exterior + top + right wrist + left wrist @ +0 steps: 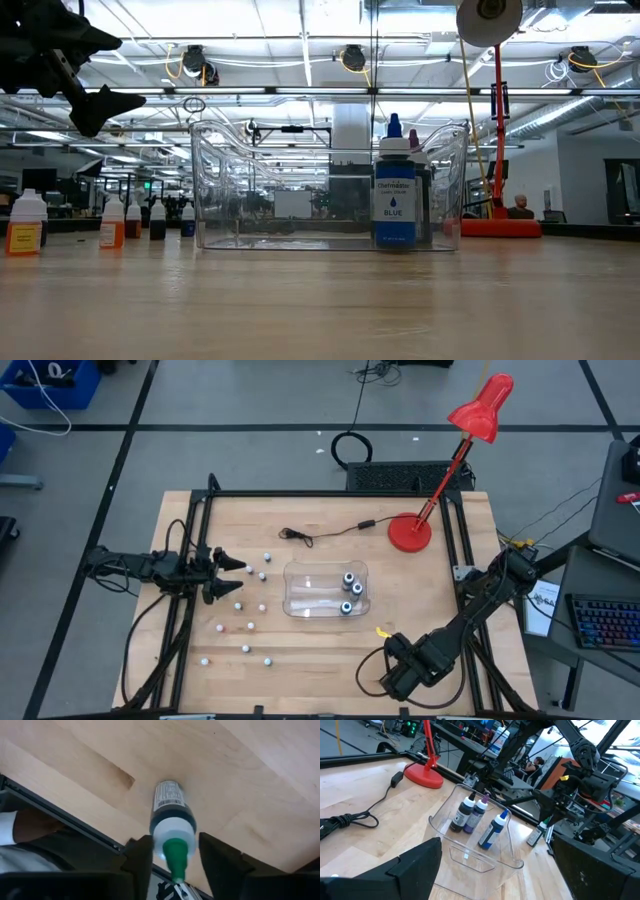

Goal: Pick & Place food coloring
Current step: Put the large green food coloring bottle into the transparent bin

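Observation:
A small dark food coloring bottle point(170, 807) with a white cap and green tip stands upright on the table near its near right corner. My right gripper point(172, 857) points down over it, closing on it. The bottle also shows in the left wrist view point(536, 834); in the high view my right gripper point(400, 665) covers it. Three more bottles point(350, 592) stand in the clear tub point(305, 592) at the table's middle. Several loose bottles point(245, 625) stand on the left part of the table. My left gripper point(228, 572) waits open at the left edge, touching nothing. My right gripper has the bottle's white cap point(172, 832) between its two fingers, one finger point(140, 855) on each side. The fingers come from above, pointing steeply down. The bottle stands upright with its base on the table.
A red desk lamp point(410, 532) stands at the back right, its black cord point(325, 535) lying behind the tub. A small yellow thing point(382, 631) is attached to my right gripper. The black frame rail point(60, 820) runs close beside the green-tipped bottle.

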Available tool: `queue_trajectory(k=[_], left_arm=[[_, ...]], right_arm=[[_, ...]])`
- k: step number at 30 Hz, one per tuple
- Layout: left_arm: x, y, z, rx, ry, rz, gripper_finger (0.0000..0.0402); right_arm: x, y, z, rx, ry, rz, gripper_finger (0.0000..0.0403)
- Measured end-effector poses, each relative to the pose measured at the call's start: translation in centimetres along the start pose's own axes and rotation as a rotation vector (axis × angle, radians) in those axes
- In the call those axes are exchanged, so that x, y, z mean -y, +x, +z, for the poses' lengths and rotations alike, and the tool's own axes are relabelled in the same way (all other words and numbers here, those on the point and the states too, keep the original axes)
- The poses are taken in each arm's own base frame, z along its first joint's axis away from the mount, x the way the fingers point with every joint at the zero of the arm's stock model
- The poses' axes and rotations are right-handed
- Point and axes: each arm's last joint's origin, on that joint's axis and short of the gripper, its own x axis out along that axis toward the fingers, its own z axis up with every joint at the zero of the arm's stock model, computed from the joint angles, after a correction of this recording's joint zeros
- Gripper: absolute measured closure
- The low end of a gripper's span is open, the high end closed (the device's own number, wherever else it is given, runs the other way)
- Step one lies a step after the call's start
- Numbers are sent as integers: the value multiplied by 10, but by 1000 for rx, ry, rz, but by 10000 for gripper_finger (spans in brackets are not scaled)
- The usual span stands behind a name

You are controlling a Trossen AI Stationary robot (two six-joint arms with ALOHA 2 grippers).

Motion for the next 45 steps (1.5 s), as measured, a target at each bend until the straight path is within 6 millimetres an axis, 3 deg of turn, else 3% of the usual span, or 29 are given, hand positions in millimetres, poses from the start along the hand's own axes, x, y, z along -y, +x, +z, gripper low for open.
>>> queue_trajectory(k=[4, 11, 18, 24, 31, 36, 40, 45], left_arm=[[0, 0, 0, 0, 0, 0, 23], [0, 0, 0, 0, 0, 0, 23], [0, 0, 0, 0, 0, 0, 23], [0, 0, 0, 0, 0, 0, 23], [0, 0, 0, -1, 0, 0, 23], [0, 0, 0, 0, 0, 0, 23], [0, 0, 0, 0, 0, 0, 23], [0, 0, 0, 0, 0, 0, 23]], right_arm=[[0, -1, 0, -13, -10, 0, 307], [0, -1, 0, 2, -83, 3, 307], [1, -6, 7, 186, -245, 20, 308], [11, -39, 23, 380, -366, 75, 308], [36, -96, 42, 652, -520, 149, 308], [52, -132, 66, 801, -599, 196, 317], [56, -146, 94, 790, -621, 207, 346], [46, -144, 123, 685, -671, 193, 398]])
